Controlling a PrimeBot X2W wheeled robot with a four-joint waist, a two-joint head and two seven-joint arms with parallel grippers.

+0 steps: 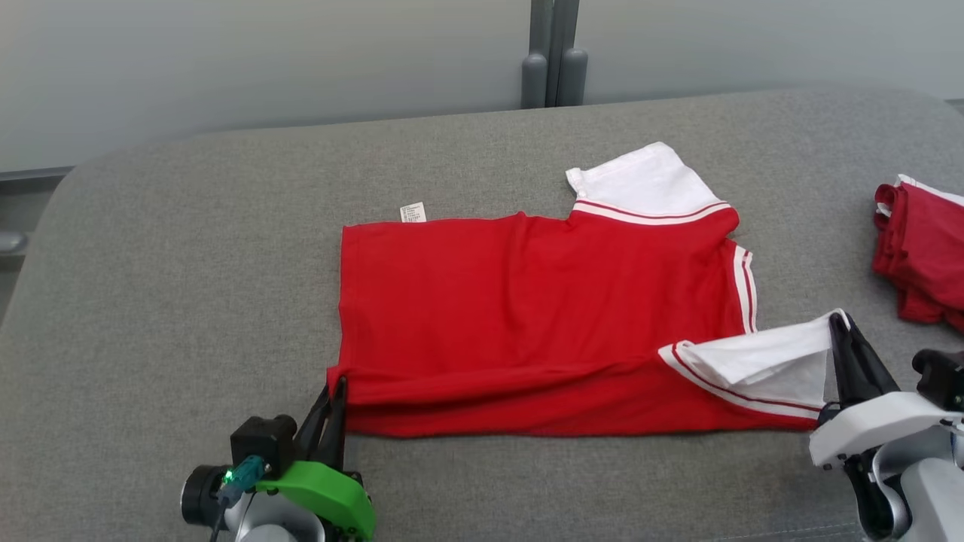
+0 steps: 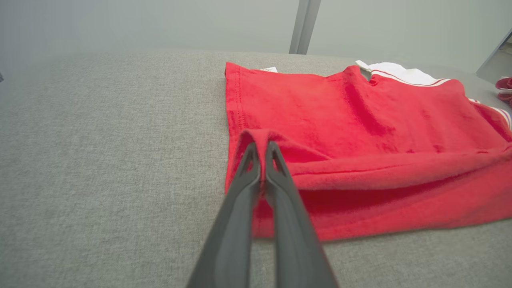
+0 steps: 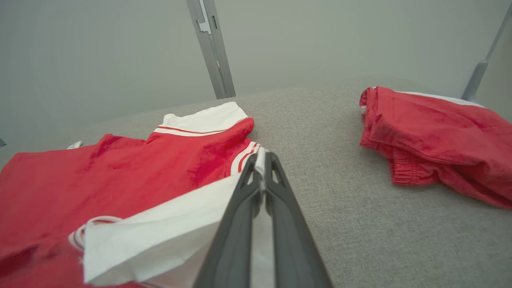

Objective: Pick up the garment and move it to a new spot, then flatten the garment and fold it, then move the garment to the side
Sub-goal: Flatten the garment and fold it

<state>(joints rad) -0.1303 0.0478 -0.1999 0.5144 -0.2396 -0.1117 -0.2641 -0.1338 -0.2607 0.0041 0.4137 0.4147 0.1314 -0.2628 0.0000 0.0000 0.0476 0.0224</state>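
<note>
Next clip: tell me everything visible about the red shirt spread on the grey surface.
The red shirt is soft knit cloth with white, stripe-edged sleeve panels and a small white care label at its far edge. It lies mostly flat, sideways, on the grey padded surface, its near long edge doubled over loosely. The left end effector is shut on the near hem corner; the right end effector is shut on the near white panel, holding it raised.
</note>
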